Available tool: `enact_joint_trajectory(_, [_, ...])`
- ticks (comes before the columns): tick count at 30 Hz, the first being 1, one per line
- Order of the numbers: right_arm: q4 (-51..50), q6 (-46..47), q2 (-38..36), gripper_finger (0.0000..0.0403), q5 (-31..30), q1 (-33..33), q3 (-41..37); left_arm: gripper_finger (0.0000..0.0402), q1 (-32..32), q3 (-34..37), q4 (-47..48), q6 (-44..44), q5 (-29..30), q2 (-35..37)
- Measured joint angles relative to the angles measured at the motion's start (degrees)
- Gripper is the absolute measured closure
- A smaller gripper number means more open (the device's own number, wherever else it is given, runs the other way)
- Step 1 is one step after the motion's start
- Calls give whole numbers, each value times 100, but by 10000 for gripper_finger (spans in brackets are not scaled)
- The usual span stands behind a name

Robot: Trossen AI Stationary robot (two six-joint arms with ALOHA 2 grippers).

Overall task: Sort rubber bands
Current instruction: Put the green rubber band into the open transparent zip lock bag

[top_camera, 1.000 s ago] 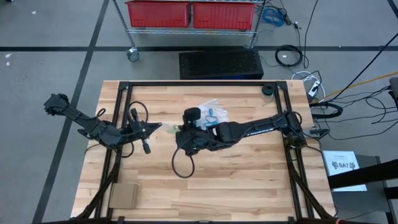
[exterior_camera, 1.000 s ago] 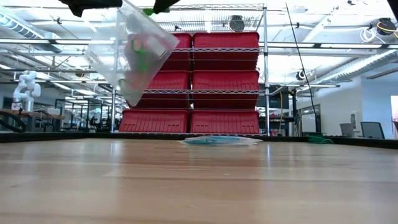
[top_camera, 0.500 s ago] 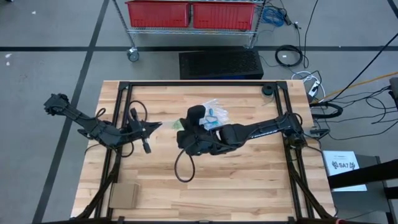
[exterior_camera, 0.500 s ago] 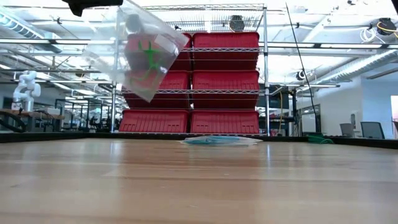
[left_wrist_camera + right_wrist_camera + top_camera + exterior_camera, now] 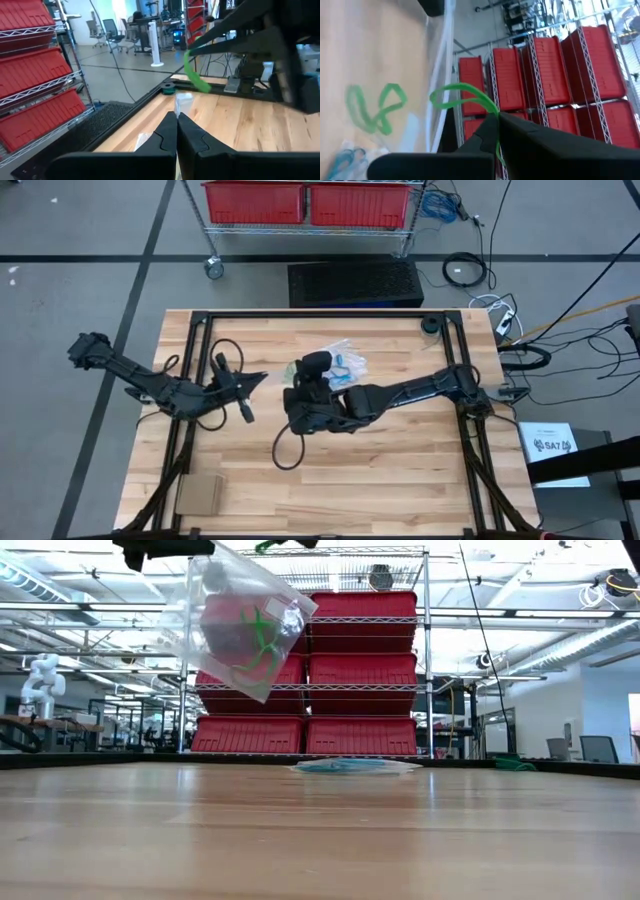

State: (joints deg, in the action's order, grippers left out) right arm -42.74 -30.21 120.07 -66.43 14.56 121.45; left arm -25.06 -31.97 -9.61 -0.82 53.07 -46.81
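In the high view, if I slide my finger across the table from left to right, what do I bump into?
Cardboard piece → left gripper, shut → right gripper, shut on a green rubber band → pile of clear bags → small black round thing at the far right corner.

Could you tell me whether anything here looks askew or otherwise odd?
The clear bag hangs tilted above the table under the left hand, green bands inside. The right hand is shut on a green rubber band.
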Motion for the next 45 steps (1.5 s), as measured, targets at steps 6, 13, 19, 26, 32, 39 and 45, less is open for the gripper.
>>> enact_joint_trajectory(6, [-4,57,89,403,-134,-84,-2,401,0,-2,-39,-2,-31,-4])
enact_joint_trajectory(13, [-36,180,57,403,-141,-109,-2,401,-2,-2,-39,-2,-34,-4])
enact_joint_trajectory(19, [-287,436,57,403,-115,-106,-2,401,-2,-2,-39,-2,-34,-4])
enact_joint_trajectory(26, [-636,792,101,403,400,-100,-2,401,-4,-2,-39,4,-34,-4])
enact_joint_trajectory(32, [-629,1000,134,403,1284,-96,0,401,-2,-2,-39,2,-34,-2])
enact_joint_trajectory(39, [-627,980,131,403,1530,-119,-2,401,-2,-4,-36,0,-35,-2])
enact_joint_trajectory(45, [-568,842,70,403,1530,-238,-1,401,-4,-4,-28,-73,-136,0])
